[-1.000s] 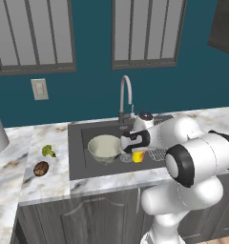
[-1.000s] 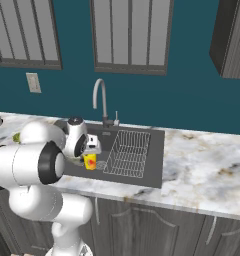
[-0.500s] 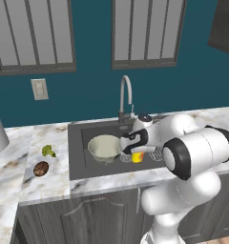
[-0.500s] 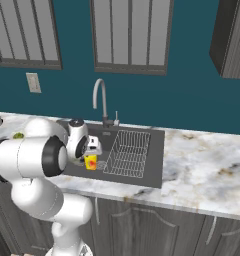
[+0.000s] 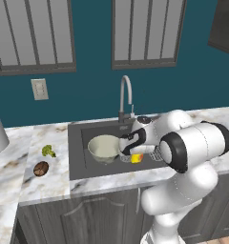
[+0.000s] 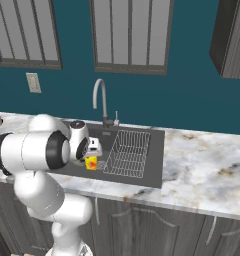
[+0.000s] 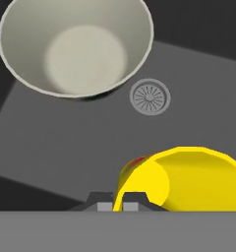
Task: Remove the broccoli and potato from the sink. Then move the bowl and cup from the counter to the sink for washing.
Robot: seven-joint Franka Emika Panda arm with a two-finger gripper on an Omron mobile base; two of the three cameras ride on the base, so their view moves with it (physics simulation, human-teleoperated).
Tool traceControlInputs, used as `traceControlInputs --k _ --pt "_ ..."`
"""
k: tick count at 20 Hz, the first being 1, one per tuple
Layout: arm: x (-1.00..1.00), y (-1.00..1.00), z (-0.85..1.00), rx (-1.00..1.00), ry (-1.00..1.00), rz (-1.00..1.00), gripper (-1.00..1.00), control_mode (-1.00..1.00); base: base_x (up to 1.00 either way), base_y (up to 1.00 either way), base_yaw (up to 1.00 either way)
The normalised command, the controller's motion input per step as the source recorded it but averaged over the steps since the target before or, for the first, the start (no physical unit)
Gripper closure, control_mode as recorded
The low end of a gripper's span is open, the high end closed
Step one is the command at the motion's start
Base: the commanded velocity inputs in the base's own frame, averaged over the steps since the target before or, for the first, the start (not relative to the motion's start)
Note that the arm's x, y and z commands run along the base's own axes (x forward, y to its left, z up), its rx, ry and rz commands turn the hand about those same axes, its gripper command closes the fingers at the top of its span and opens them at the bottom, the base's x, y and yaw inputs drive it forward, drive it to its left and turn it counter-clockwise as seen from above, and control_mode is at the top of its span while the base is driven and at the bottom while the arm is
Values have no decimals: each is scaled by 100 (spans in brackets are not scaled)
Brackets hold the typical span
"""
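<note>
Two vegetables, broccoli (image 5: 48, 150) and potato (image 5: 40, 168), lying on counter (image 5: 45, 183) left of sink (image 5: 83, 166). Gripper (image 5: 134, 155) clamped on yellow cup (image 5: 137, 157) over basin, right of bowl (image 5: 104, 147).

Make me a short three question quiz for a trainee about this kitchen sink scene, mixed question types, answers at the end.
1. True or false: the bowl sits inside the sink.
2. What is the pincer shut on? A) the cup B) the potato C) the faucet
3. Fill in: the broccoli lies on the ____, just behind the potato.

Key: 1 true. 2 A. 3 counter.
</note>
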Motion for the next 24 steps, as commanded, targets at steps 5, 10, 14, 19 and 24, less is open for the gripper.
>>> traceControlInputs --k 5,10,14,19,24 --pt "7 8 -11 0 0 0 100 -100 0 0 0" --pt "9 8 -11 0 0 0 100 -100 0 0 0" --pt "9 4 -13 0 0 0 100 -100 0 0 0" --pt "7 0 -13 0 0 0 100 -100 0 0 0" --pt "6 1 -14 0 0 0 100 -100 0 0 0"
